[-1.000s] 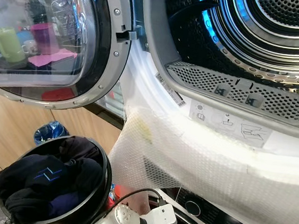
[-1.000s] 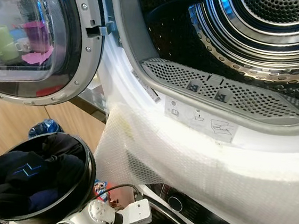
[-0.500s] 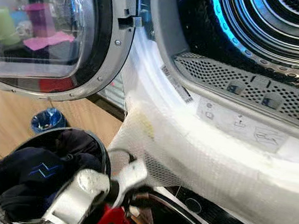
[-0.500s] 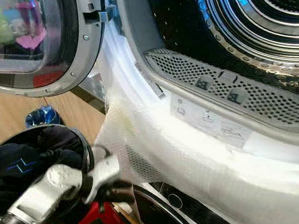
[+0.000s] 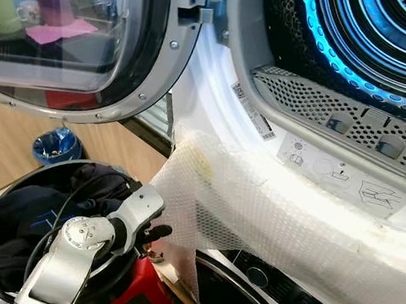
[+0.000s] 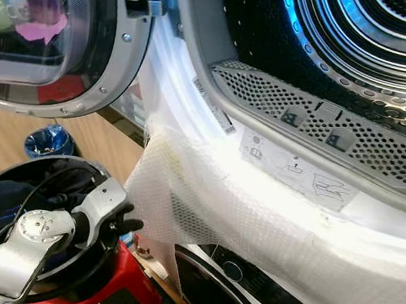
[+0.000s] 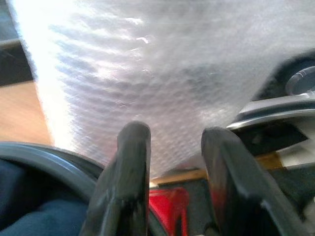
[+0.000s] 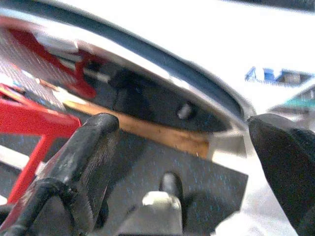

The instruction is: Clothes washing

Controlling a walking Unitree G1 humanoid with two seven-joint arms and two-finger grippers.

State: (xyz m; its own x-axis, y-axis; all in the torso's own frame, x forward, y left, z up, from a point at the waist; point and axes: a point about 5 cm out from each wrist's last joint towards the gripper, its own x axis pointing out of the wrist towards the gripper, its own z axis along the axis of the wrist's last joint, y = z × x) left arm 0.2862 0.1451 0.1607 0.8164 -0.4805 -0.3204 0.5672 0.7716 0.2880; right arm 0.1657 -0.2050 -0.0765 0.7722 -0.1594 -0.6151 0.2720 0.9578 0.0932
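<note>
Dark clothes point(image 5: 15, 212) with a blue mark fill a round black basket point(image 5: 45, 170) at the lower left, in front of the machines. My left arm reaches over the basket, and my left gripper point(image 5: 157, 232) stands past its rim, beside the hanging bubble wrap point(image 5: 255, 208). In the left wrist view the left gripper point(image 7: 174, 135) is open and holds nothing, with the wrap close ahead. The upper machine's drum point(image 5: 374, 39) is lit blue and its round glass door point(image 5: 70, 29) is swung open to the left. My right gripper point(image 8: 183, 123) is open and low, near a red frame point(image 8: 29, 120).
A perforated lint filter point(image 5: 337, 115) lines the drum's lower lip. The basket rests on a red stool point(image 5: 141, 291). Below the wrap is a second machine with a dark door point(image 5: 246, 298). A small blue bin point(image 5: 55, 144) hangs at the wooden cabinet front.
My left arm has come up over the basket and its gripper has moved up to the bubble wrap. The head camera has shifted, sliding the machine and door across the picture.
</note>
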